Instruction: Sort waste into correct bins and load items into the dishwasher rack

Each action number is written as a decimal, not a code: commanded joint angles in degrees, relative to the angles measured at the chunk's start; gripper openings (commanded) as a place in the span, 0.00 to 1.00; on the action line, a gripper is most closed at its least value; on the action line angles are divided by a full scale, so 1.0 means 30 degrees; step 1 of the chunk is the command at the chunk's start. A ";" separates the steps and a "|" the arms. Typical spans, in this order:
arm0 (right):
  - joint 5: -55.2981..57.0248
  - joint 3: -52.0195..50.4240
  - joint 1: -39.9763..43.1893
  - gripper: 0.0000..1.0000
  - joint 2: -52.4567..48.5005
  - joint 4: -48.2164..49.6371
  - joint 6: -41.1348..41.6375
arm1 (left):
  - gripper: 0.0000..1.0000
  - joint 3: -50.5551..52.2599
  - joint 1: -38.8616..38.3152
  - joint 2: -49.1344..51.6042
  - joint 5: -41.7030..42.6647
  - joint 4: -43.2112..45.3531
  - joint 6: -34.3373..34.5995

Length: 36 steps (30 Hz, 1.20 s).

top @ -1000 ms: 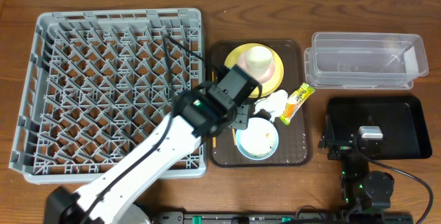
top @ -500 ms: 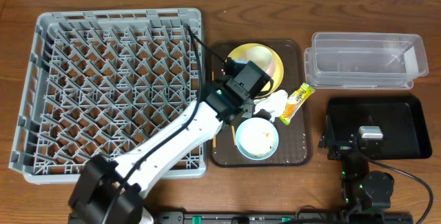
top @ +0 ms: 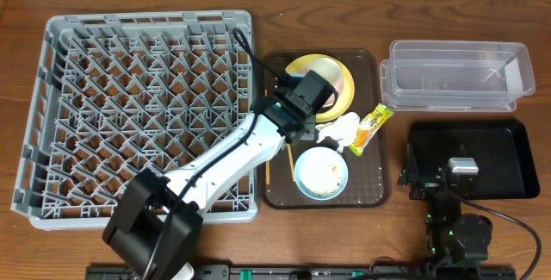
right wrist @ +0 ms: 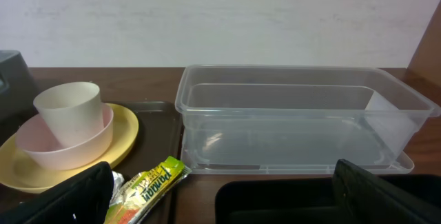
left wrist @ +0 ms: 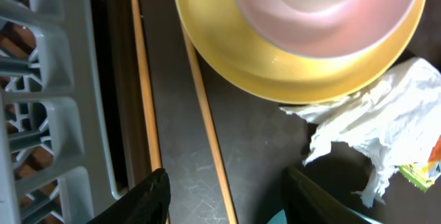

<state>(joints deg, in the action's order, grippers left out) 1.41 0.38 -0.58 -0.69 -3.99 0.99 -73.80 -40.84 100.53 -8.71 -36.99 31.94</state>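
Observation:
My left gripper (top: 297, 138) (left wrist: 227, 203) is open, low over the left side of the brown tray. One wooden chopstick (left wrist: 207, 114) lies between its fingers. The other chopstick (left wrist: 145, 93) lies by the tray's left rim. The yellow plate (top: 346, 99) (left wrist: 289, 72) (right wrist: 120, 131) holds a pink bowl (right wrist: 62, 145) with the white cup (right wrist: 69, 110) in it. The napkin (top: 340, 127) (left wrist: 372, 127) and the wrapper (top: 372, 127) (right wrist: 148, 186) lie right of the plate. The light blue bowl (top: 321, 172) holds rice scraps. My right gripper (top: 428, 170) (right wrist: 224, 203) is open and empty.
The grey rack (top: 138, 108) (left wrist: 41, 114) stands left of the brown tray (top: 370, 189). The clear container (top: 456, 75) (right wrist: 296, 120) sits at the back right. The black tray (top: 499, 155) (right wrist: 289, 196) lies in front of it, under my right arm.
My left arm has reached further back over the brown tray and now covers part of the cup from above. The right arm has not moved.

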 commanded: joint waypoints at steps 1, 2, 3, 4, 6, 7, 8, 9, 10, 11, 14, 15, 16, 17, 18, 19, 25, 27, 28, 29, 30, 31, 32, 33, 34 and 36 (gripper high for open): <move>-0.0015 -0.0022 0.0138 0.99 0.0131 -0.0051 -0.0146 | 0.54 0.0117 0.0306 0.0160 0.0408 0.0087 0.0466; -0.0022 -0.0022 0.0138 0.99 0.0131 -0.0058 -0.0146 | 0.54 0.0168 0.0335 0.0182 0.0408 0.0087 0.0466; -0.0022 -0.0022 0.0138 0.99 0.0131 -0.0051 -0.0146 | 0.54 0.0175 0.0350 0.0219 0.0408 0.0073 0.0466; -0.0015 -0.0022 0.0138 0.99 0.0131 -0.0058 -0.0146 | 0.54 0.0182 0.0342 0.0284 0.0408 0.0073 0.0466; -0.0022 -0.0022 0.0138 0.99 0.0131 -0.0058 -0.0146 | 0.54 0.0189 0.0342 0.0393 0.0415 0.0073 0.0466; -0.0015 -0.0022 0.0138 0.99 0.0131 -0.0058 -0.0146 | 0.54 0.0189 0.0342 0.0459 0.0415 0.0080 0.0466; -0.0015 -0.0022 0.0138 0.99 0.0131 -0.0058 -0.0146 | 0.54 0.0189 0.0342 0.0532 0.0415 0.0080 0.0466; -0.0015 -0.0022 0.0138 0.99 0.0131 -0.0058 -0.0146 | 0.54 0.0189 0.0342 0.0583 0.0408 0.0080 0.0466; -0.0015 -0.0022 0.0138 0.99 0.0131 -0.0058 -0.0146 | 0.54 0.0189 0.0342 0.0670 0.0408 0.0080 0.0466; -0.0022 -0.0022 0.0138 0.99 0.0131 -0.0058 -0.0146 | 0.54 0.0189 0.0342 0.0692 0.0408 0.0087 0.0466; -0.0015 -0.0022 0.0138 0.99 0.0131 -0.0058 -0.0146 | 0.54 0.0204 0.0342 0.0750 0.0408 0.0080 0.0466; -0.0022 -0.0022 0.0138 0.99 0.0131 -0.0058 -0.0146 | 0.54 0.0204 0.0342 0.0750 0.0408 0.0080 0.0466; -0.0022 -0.0022 0.0138 0.99 0.0131 -0.0058 -0.0146 | 0.54 0.0204 0.0342 0.0750 0.0408 0.0080 0.0466; -0.0022 -0.0022 0.0138 0.99 0.0131 -0.0058 -0.0146 | 0.54 0.0204 0.0342 0.0750 0.0408 0.0080 0.0466; -0.0022 -0.0022 0.0138 0.99 0.0131 -0.0058 -0.0146 | 0.54 0.0211 0.0342 0.0750 0.0408 0.0080 0.0466; -0.0015 -0.0022 0.0138 0.99 0.0131 -0.0051 -0.0146 | 0.54 0.0211 0.0342 0.0750 0.0415 0.0080 0.0466; -0.0007 -0.0022 0.0233 0.99 0.0131 -0.0051 -0.0146 | 0.54 0.0437 0.0342 0.0750 0.0415 0.0073 0.0466; -0.0015 -0.0022 0.0306 0.99 0.0131 -0.0051 -0.0146 | 0.54 0.0517 0.0342 0.0750 0.0415 0.0080 0.0466; -0.0015 -0.0022 0.0335 0.99 0.0131 -0.0058 -0.0146 | 0.54 0.0532 0.0342 0.0750 0.0415 0.0073 0.0466; -0.0007 -0.0022 0.0335 0.99 0.0131 -0.0051 -0.0146 | 0.54 0.0532 0.0342 0.0750 0.0415 0.0073 0.0466; -0.0015 -0.0022 0.0350 0.99 0.0131 -0.0058 -0.0146 | 0.54 0.0532 0.0342 0.0750 0.0415 0.0073 0.0466; -0.0007 -0.0022 0.0350 0.99 0.0131 -0.0058 -0.0146 | 0.54 0.0532 0.0342 0.0750 0.0415 0.0080 0.0466; -0.0022 -0.0022 0.0350 0.99 0.0131 -0.0051 -0.0146 | 0.54 0.0532 0.0335 0.0750 0.0415 0.0080 0.0474; -0.0015 -0.0022 0.0350 0.99 0.0131 -0.0058 -0.0146 | 0.54 0.0532 0.0342 0.0750 0.0415 0.0080 0.0466; -0.0015 -0.0022 0.0350 0.99 0.0131 -0.0058 -0.0146 | 0.54 0.0532 0.0342 0.0750 0.0415 0.0073 0.0466; -0.0015 -0.0022 0.0350 0.99 0.0131 -0.0051 -0.0146 | 0.54 0.0532 0.0321 0.0750 0.0415 0.0073 0.0466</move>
<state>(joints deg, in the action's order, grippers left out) 1.43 0.38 -0.54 -0.69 -3.99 0.97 -72.82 -40.01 102.02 -7.62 -36.84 32.86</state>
